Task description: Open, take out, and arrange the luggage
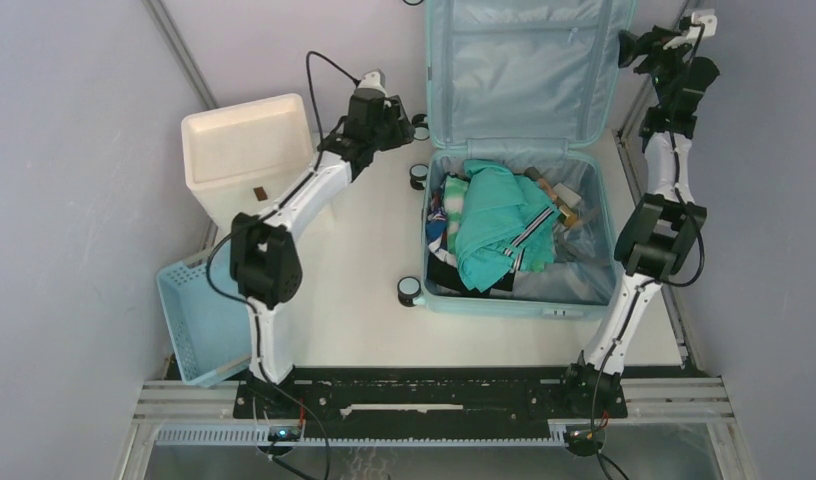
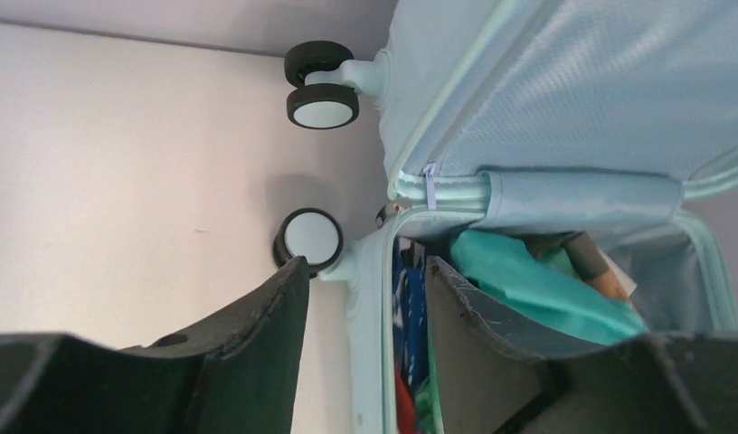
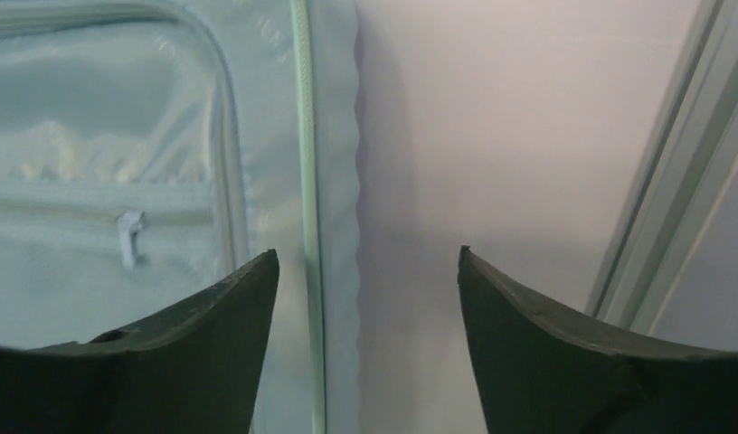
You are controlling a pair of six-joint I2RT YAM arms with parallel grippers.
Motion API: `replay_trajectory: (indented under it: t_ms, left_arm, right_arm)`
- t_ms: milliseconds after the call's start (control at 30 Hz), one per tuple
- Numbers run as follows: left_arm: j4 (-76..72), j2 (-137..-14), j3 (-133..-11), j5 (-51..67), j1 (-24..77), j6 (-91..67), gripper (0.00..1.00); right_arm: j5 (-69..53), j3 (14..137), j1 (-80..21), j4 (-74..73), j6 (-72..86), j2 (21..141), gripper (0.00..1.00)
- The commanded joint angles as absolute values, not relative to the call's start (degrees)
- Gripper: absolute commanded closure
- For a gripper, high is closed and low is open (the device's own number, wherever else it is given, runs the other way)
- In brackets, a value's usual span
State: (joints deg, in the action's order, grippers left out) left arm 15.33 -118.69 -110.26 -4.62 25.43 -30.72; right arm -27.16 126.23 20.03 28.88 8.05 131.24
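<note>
**Luggage open on R half of table, both grippers spread**

The luggage (image 1: 529, 70) lay on the table (image 1: 354, 280), right of centre, far half. Its base sat flat, mouth up. The lid stood raised at the far edge, lining facing the arms, close to the back wall. Wheels (image 1: 418, 176) pointed left, so each shell's long axis ran left-right, wheel end toward the L arm. A teal garment (image 1: 494, 225) lay on top of the other clothes in the base.

Room: a wide bare strip of table lay left of the case, between it and the white drawer unit (image 1: 246, 150) and blue lattice basket (image 1: 194, 320). A strip ran between the near rim and the arm bases. On the right, only a narrow strip separated the case from the table edge.

The left gripper (image 2: 365, 271) hung by the far-left wheel corner, fingers apart, pinching nothing. The right gripper (image 3: 367, 256) was up by the lid's right edge, fingers wide apart and empty.
</note>
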Motion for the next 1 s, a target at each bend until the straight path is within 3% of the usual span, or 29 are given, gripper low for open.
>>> replay_trajectory:
  t_ms: [0,167,333,400,567,733,967]
  left_arm:
    - [14.88,-105.42,-104.4,-7.86,26.62,-20.64,0.44]
    - [20.98,-93.93,-95.41,-14.15,26.15,-13.7,0.4]
    - [28.68,-86.89,-91.76,-20.7,23.3,-12.14,0.24]
    - [30.53,-85.89,-90.82,-21.33,21.36,-12.91,0.23]
    - [31.53,-87.24,-91.75,-20.39,16.06,-15.08,0.21]
    - [36.38,-94.9,-100.44,-24.7,14.17,-14.05,0.18]
    - [39.8,-101.05,-105.87,-20.43,13.01,-13.97,0.28]
  right_arm:
    - [-36.98,118.89,21.71,30.83,5.17,118.11,0.16]
    - [-47.47,110.96,23.36,22.08,1.41,109.68,0.09]
    - [-53.06,104.73,24.67,5.82,-6.12,101.38,0.07]
    - [-55.33,102.17,24.87,-3.1,-11.53,97.55,0.07]
    - [-59.23,92.64,23.75,-17.24,-22.04,89.04,0.08]
    - [-59.19,81.97,19.02,-24.29,-27.5,81.74,0.08]
    - [-59.06,76.64,12.5,-31.73,-31.38,77.24,0.09]
